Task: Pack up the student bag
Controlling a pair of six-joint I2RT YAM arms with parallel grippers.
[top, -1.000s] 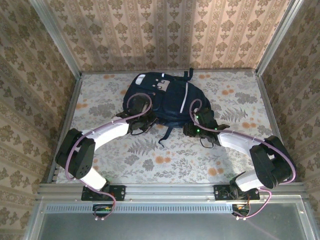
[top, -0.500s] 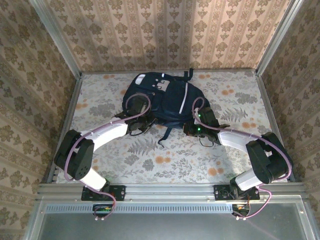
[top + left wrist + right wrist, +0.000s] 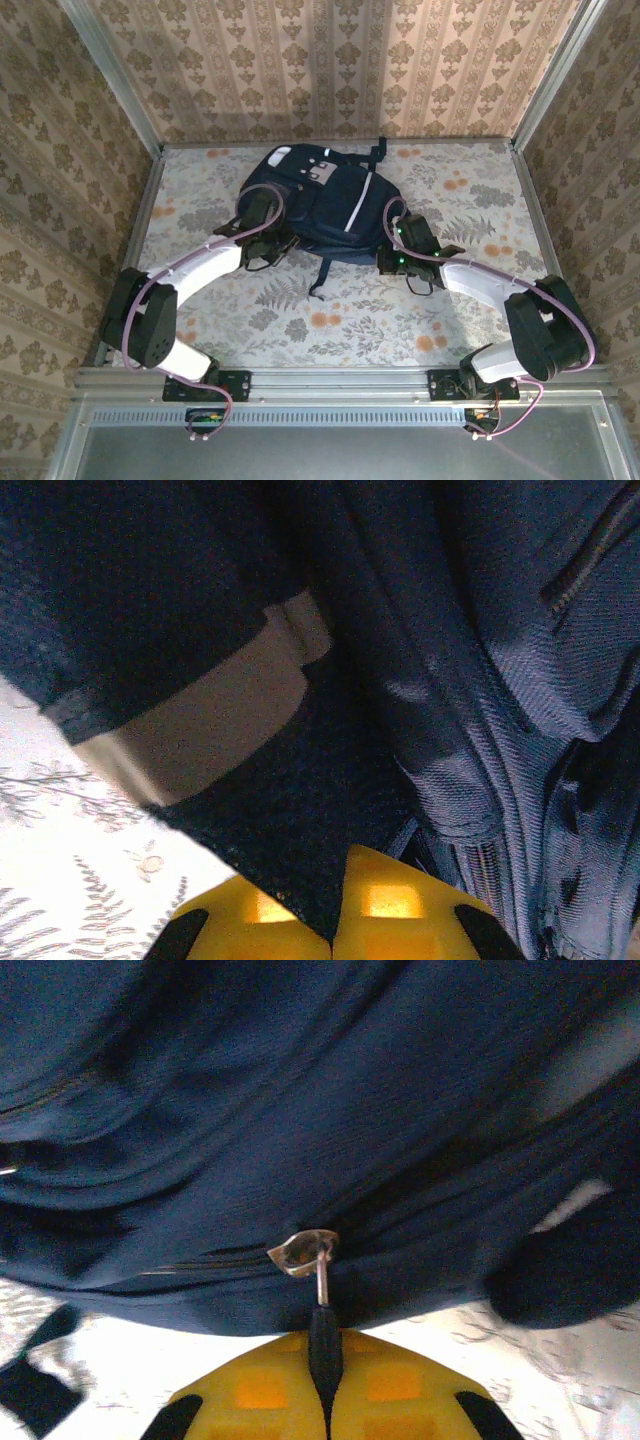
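The student bag (image 3: 322, 200), a large dark navy fabric backpack with a white reflective stripe, lies flat in the far middle of the flower-patterned table (image 3: 350, 325). One thin strap trails toward the near edge.

I judge the bag to be soft and floppy. The cloth folds and sags under any pull, so it will not keep its shape when only one side is lifted. The fabric does not look slippery. The best places to take hold are the seams, the straps and the small silver metal zipper pull (image 3: 303, 1249).

Both arms reach forward and bend inward, one on each near side of the bag, with the wrists low over the table. The left gripper (image 3: 335, 925) has its yellow fingers closed narrow on a fold of the navy cloth. The right gripper (image 3: 325, 1360) has its fingers pressed together on the zipper pull, and the metal tab stands just above the fingertips.
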